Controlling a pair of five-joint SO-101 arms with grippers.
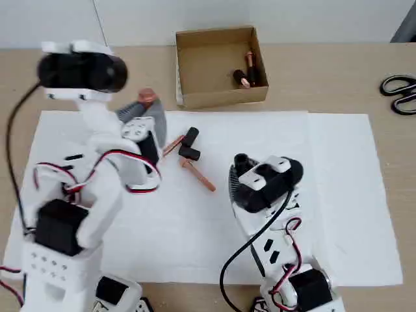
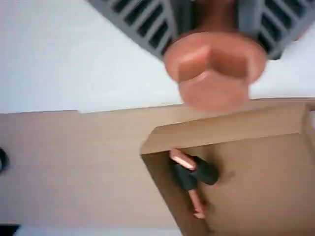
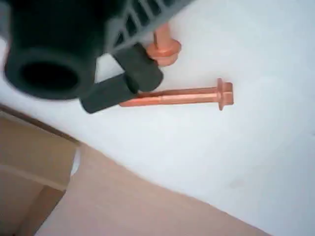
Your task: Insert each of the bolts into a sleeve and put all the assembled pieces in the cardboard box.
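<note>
**Bolt in one arm, sleeve in the other, more parts waiting on the bench**

Nearest, the right gripper (image 1: 246,170) has its fingers clamped round a black sleeve (image 1: 242,160). It holds the sleeve off the white paper (image 1: 338,195) with the bore left open, most likely so a shank can be fed in. Just beyond it, two loose sleeves (image 1: 189,153) and two loose bolts (image 1: 198,174) lie clustered on the paper, not yet paired and within either arm's reach. Farther on, the left gripper (image 1: 144,112) is raised, its fingers pinched on a copper bolt (image 1: 147,97) whose head sticks out past the tips. How much shank is free I cannot tell. Farthest, the cardboard box (image 1: 221,97) sits on the bare bench and already holds two assembled pieces (image 1: 244,75), so I judge the task about half done.
</note>
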